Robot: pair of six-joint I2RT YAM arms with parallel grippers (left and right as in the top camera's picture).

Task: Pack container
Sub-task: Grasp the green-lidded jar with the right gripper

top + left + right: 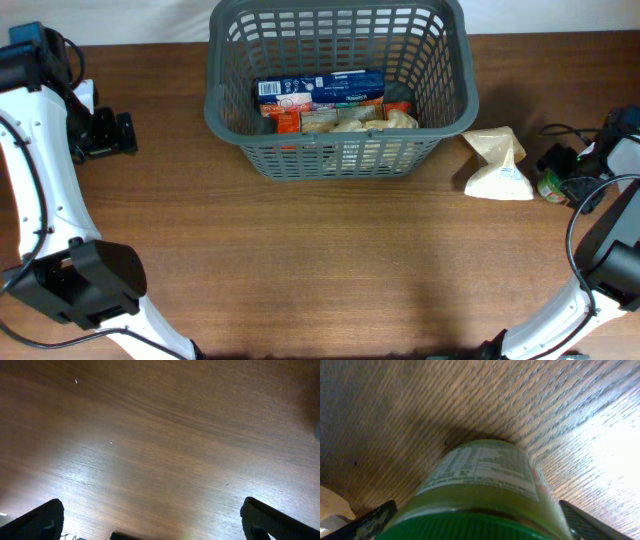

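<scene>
The dark grey slotted basket (pixel 214 108) stands at the back middle of the table. It holds a blue box (pixel 320 88) and several pale and orange packets. A jar with a green lid (pixel 480 480) lies at the far right of the table (pixel 549 186). My right gripper (pixel 477 517) has a finger against each side of the jar, just behind the lid; it also shows in the overhead view (pixel 560 172). My left gripper (pixel 150 517) is open and empty over bare wood at the far left (pixel 126 133).
A tan and white bag (pixel 497 165) lies on the table between the basket and the jar. Black cables (pixel 565 130) run along the far right edge. Both arms reach in from the front edge.
</scene>
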